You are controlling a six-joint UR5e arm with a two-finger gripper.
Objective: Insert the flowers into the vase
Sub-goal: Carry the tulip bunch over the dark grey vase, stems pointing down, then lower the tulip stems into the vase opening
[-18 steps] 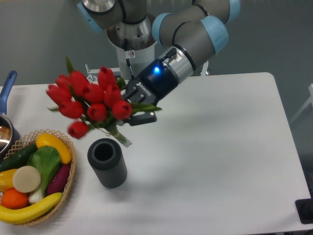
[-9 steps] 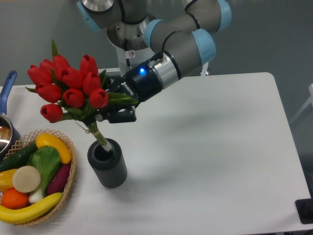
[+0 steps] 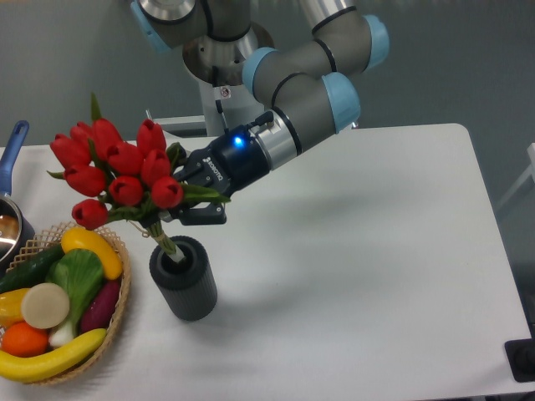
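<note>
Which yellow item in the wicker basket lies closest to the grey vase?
The short yellow pepper-like piece at the wicker basket's upper edge, just left of the dark grey ribbed vase. The long yellow banana lies along the basket's front edge.

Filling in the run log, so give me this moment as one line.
stage: inserting | gripper: shut on flowers | stem ends: inside vase hole | bunch: tilted left | vase: upright on table

A white table [image 3: 368,251] carries the dark ribbed vase [image 3: 184,278] directly below the gripper [image 3: 182,205], a wicker basket [image 3: 119,313] of fruit and vegetables lower to its left, and a blue-handled pot [image 3: 10,205] farther left at the edge.
</note>
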